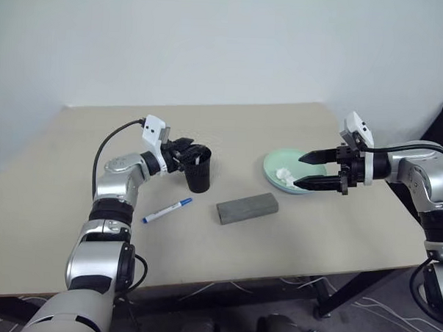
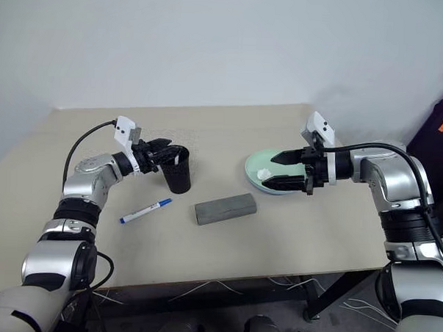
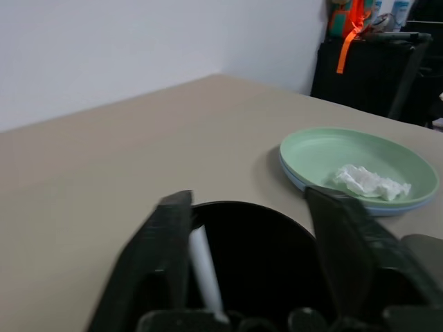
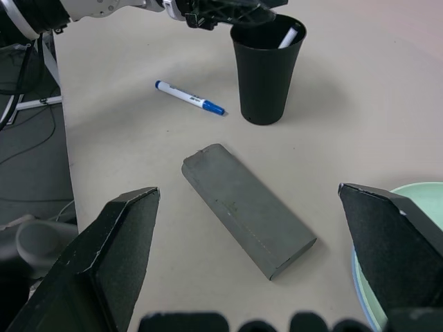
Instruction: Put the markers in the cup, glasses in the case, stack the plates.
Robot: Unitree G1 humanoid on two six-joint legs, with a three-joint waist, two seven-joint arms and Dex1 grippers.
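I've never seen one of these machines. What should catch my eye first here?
The left tool hangs open over the rim of the black cup, with one white marker standing inside. A blue-capped marker lies on the table beside the grey case. The right tool hovers open over the stacked plates.

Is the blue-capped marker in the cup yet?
No, the blue-capped marker lies flat on the table beside the cup.

Crumpled white tissue (image 1: 285, 175); beige table (image 1: 73, 204); floor cables (image 1: 392, 309).
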